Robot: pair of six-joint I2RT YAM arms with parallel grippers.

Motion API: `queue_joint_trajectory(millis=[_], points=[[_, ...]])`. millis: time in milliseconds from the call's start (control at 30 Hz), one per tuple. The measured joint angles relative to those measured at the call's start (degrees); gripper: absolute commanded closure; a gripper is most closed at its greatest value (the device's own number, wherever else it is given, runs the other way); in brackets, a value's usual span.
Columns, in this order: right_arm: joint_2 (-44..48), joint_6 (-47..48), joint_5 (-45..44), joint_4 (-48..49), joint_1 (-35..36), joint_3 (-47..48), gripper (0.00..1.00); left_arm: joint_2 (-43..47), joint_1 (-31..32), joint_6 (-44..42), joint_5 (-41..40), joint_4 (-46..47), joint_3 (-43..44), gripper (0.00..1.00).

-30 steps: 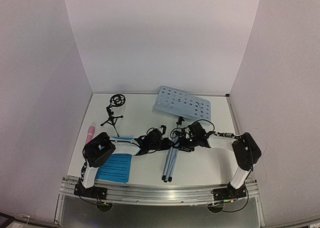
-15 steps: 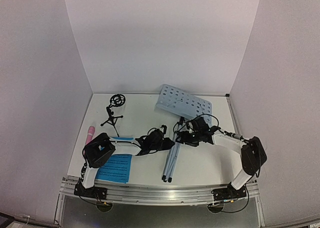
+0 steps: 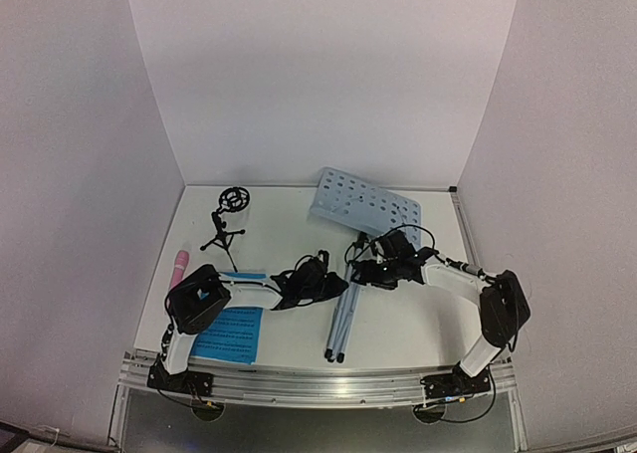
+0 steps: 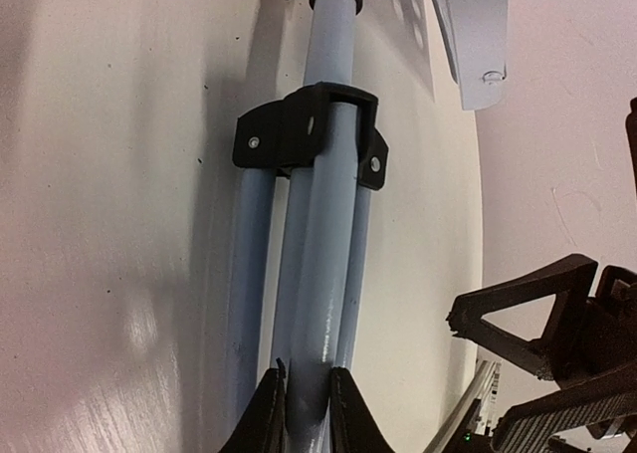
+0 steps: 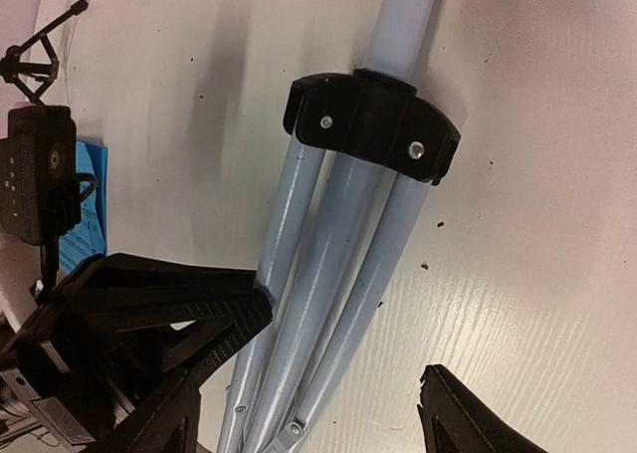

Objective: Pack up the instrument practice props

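At the middle of the table point(image 3: 289, 229), the pale music stand point(image 3: 364, 206) lies flat with its three blue-grey legs point(image 4: 309, 274) folded into one bundle, probably so it can be moved as a single piece; the left gripper point(image 4: 304, 418) is pinched on the bundle's middle tube, steadying it; the right gripper point(image 5: 309, 398) hangs over the legs with fingers spread wide, clasping nothing; further left lie one pink microphone point(image 3: 179, 264), one black mic stand point(image 3: 227, 221) and two blue sheets point(image 3: 227, 334), one mostly under the left arm point(image 3: 244, 292).
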State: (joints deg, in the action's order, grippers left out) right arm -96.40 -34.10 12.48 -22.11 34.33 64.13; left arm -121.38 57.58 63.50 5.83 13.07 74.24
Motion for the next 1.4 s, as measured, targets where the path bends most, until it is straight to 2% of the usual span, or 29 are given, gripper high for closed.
queue_joint_trajectory(millis=[300, 400, 500, 700, 833, 967, 1167, 1300, 1400], points=[[2.4, 2.65, -0.57, -3.61, -0.31, -0.04, 0.26, -3.5, 2.47, 5.69, -0.84, 6.77, 1.13, 0.83], [5.17, 3.29, -0.74, -4.67, -0.74, -0.41, 0.26, -4.23, 3.35, 6.67, -1.31, 7.46, 1.48, 0.77], [7.89, 4.0, -0.98, -5.64, -1.42, -0.53, 0.26, -4.24, 3.99, 5.92, -1.55, 6.86, 1.38, 0.6], [11.27, 6.01, -1.93, -7.45, -2.21, -0.53, 0.24, -0.89, 3.87, -3.52, -0.58, 6.28, -0.13, 0.32], [13.44, 6.91, -2.09, -8.86, -2.27, -0.53, 0.23, 5.25, 2.61, -11.13, 0.71, 5.17, -2.14, 0.03], [15.74, 7.64, -2.67, -9.63, -2.3, -0.53, 0.22, 12.98, -1.0, -19.09, 3.67, 4.94, -4.84, 0.01], [18.21, 8.94, -5.52, -9.98, -3.32, -0.53, 0.21, 26.62, -5.31, -30.76, 5.13, 4.14, -13.45, 0.0], [19.94, 11.28, -8.81, -9.58, -6.7, -1.24, 0.2, 34.72, -5.6, -37.6, 4.71, -0.58, -17.46, 0.01], [23.0, 12.94, -10.17, -7.47, -12.08, -4.64, 0.2, 41.34, -7.34, -41.57, 4.88, -5.46, -20.94, 0.01]])
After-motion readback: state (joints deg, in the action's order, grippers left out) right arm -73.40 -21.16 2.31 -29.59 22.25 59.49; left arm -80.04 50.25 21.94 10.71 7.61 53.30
